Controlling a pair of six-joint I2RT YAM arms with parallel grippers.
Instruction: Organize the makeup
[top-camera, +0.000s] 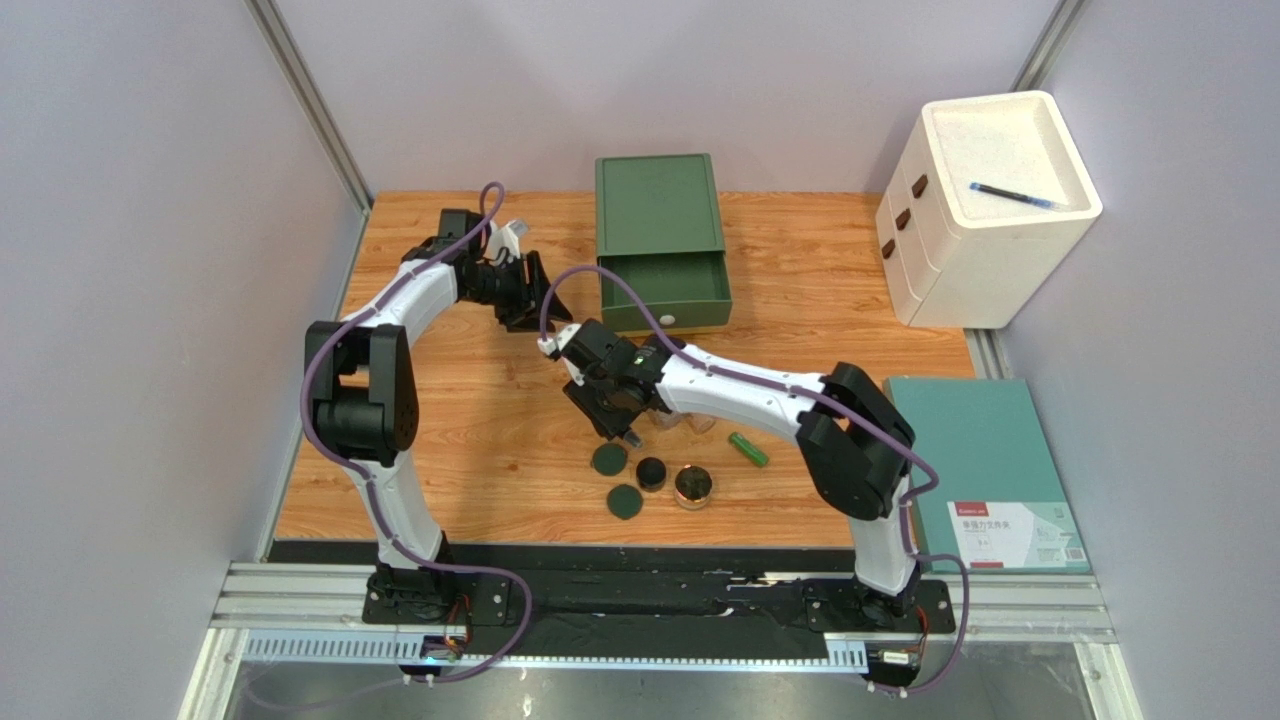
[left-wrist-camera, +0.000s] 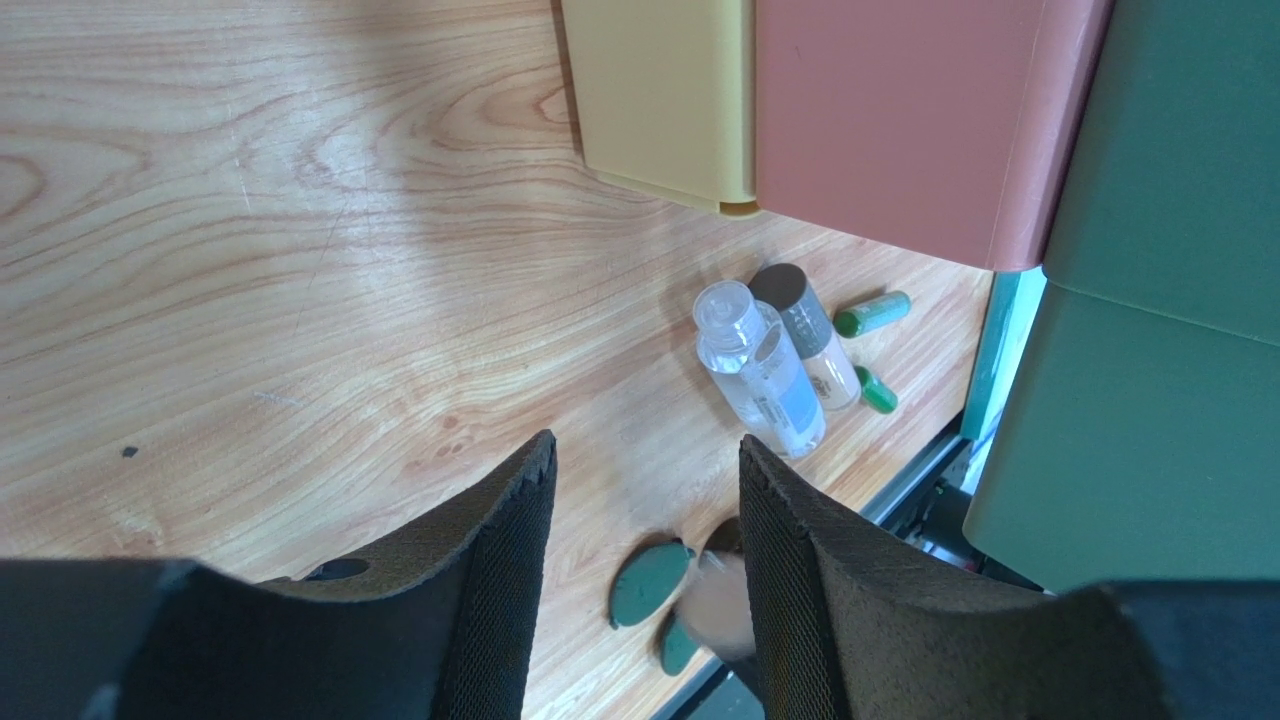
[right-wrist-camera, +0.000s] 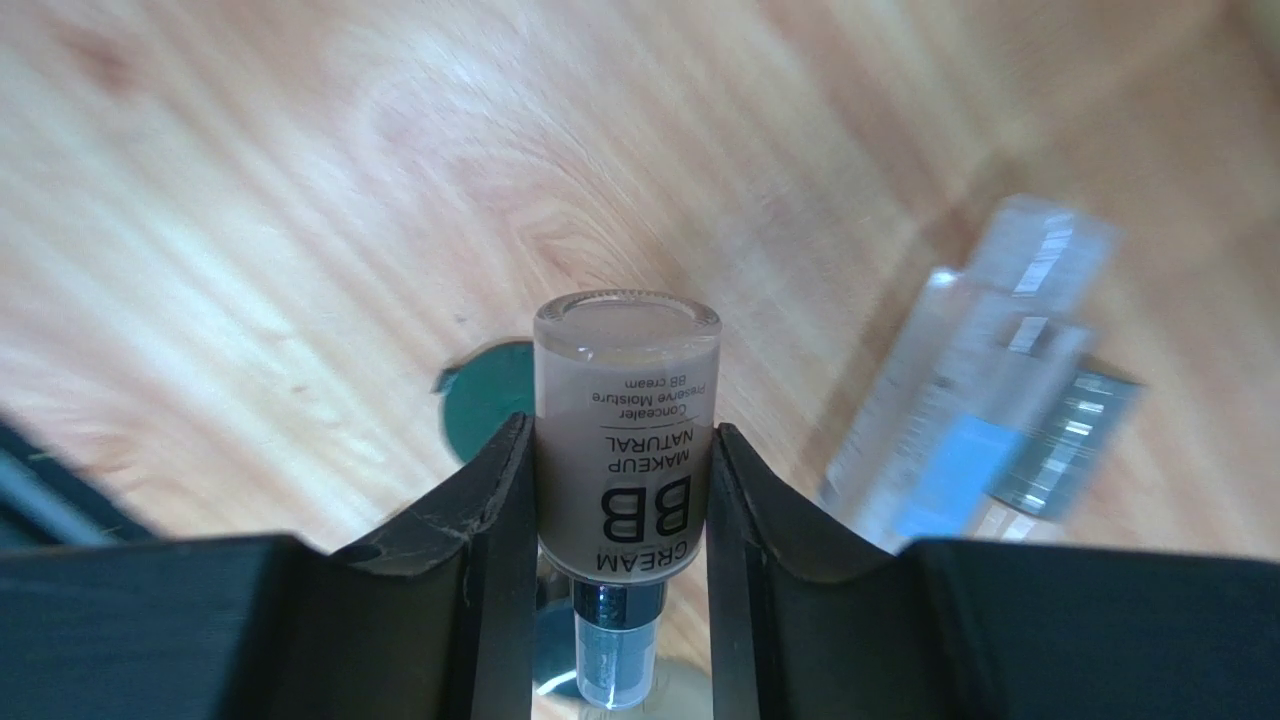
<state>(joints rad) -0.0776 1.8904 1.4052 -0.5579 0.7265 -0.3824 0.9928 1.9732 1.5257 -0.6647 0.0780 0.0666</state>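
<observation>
My right gripper (top-camera: 613, 416) (right-wrist-camera: 621, 450) is shut on a beige BB cream tube (right-wrist-camera: 627, 393), held above the wood with its base toward the camera. Below it lie a dark green disc (top-camera: 609, 459) (right-wrist-camera: 484, 402), a second disc (top-camera: 624, 504), a black jar (top-camera: 651, 474), a gold-rimmed compact (top-camera: 693, 486) and a green tube (top-camera: 747, 449). A clear bottle (left-wrist-camera: 759, 375), a beige tube with a grey cap (left-wrist-camera: 812, 333) and two green tubes (left-wrist-camera: 873, 314) lie together. My left gripper (top-camera: 529, 300) (left-wrist-camera: 643, 450) is open and empty, to the left of the drawer box.
The green drawer box (top-camera: 661, 225) stands at the back with its top drawer (top-camera: 669, 294) pulled open; its yellow (left-wrist-camera: 661, 90) and red (left-wrist-camera: 902, 120) layers show from the side. A white drawer unit (top-camera: 984, 225) carries a blue pen (top-camera: 1019, 194). A teal folder (top-camera: 984, 473) lies right.
</observation>
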